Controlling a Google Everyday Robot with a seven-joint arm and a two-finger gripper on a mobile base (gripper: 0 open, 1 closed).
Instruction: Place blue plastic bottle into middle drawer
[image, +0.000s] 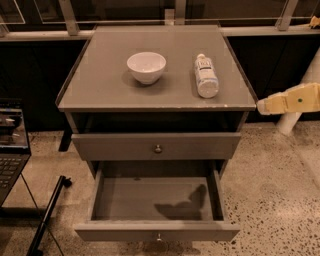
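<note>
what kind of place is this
Probably an office or lab test area: a grey drawer cabinet on a speckled floor, a laptop at left. The gripper hovers right of the cabinet top.

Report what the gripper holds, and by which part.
Nothing: the gripper hangs right of the cabinet, apart from the blue plastic bottle lying on its top.

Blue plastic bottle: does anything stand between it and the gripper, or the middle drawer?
Nothing visible does. The cream gripper is off the cabinet's right edge; the clear blue-labelled plastic bottle lies nearest it, the white bowl beyond. The grey middle drawer stands open, empty.
</note>
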